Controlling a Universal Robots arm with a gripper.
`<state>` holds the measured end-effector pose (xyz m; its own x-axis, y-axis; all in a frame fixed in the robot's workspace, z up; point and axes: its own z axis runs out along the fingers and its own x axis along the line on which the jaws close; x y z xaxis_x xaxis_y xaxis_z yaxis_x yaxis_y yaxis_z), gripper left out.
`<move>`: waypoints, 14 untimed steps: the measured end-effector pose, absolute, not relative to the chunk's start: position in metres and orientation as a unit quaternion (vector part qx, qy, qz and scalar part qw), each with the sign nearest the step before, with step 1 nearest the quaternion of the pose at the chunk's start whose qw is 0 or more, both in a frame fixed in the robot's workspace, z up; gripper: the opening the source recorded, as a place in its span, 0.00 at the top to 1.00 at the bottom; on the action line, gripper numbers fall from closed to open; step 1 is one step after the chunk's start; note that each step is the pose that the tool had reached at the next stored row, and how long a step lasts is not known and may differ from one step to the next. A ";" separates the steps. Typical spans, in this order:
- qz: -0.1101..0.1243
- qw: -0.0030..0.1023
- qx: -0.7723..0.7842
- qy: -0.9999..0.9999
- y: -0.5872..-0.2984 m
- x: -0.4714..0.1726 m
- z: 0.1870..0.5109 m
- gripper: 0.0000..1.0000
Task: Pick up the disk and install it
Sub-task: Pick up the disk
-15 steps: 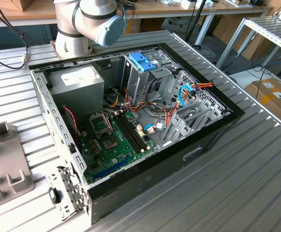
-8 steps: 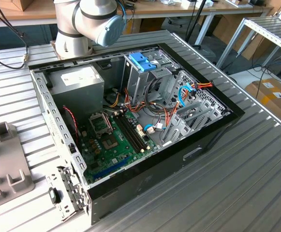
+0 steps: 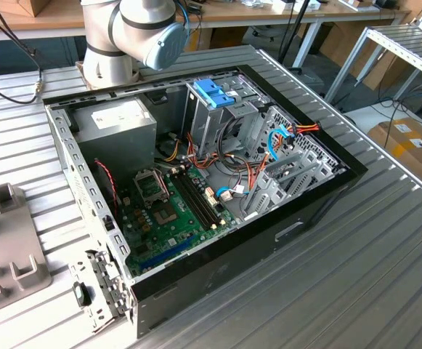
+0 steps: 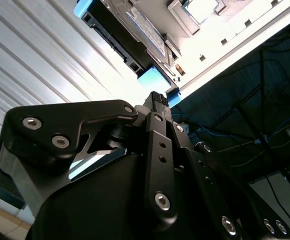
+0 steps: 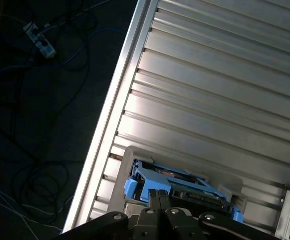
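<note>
Disk (image 5: 184, 186) count from my station: one, silver-grey with two blue side rails, lying flat in one pale holder (image 5: 135, 156) that sits on the ribbed metal table (image 5: 209, 75), close to the table's edge. In the second wrist view the same disk (image 4: 135, 25) shows its pale label, with a blue rail at each end.

I have one gripper (image 4: 157, 96). Its two black fingers are pressed together with nothing between them, and the tips hover well above the disk. The first wrist view shows the gripper (image 5: 157, 192) the same way, tips together high above the disk.

On the table (image 3: 327, 276) in the exterior view lies one open computer case (image 3: 298, 218) with black walls. Inside it I count one green motherboard (image 3: 167, 211), one grey box with a white label (image 3: 116, 120), one tall metal cage with a blue plastic top (image 3: 211, 109), and a tangle of red, orange and blue cables. The arm's base (image 3: 134, 33) stands on the table behind the case. One grey fixture plate (image 3: 7, 247) rests on the table at the exterior view's left.

Past the table's edge the floor is dark and strewn with loose cables (image 5: 35, 40). Beyond the table stand wooden desks and one cardboard box (image 3: 407, 142).
</note>
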<state>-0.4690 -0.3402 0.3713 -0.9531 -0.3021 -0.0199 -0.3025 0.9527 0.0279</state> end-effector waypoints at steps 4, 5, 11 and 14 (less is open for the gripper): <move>0.015 0.007 -0.173 0.985 -0.340 -0.469 0.371 0.89; 0.016 0.007 -0.183 0.983 -0.340 -0.469 0.371 0.89; 0.016 0.007 -0.225 0.974 -0.340 -0.469 0.371 0.89; 0.016 0.006 -0.227 0.974 -0.340 -0.469 0.371 0.89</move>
<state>-0.4690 -0.3402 0.3713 -0.8970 -0.4417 -0.0198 -0.4421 0.8965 0.0279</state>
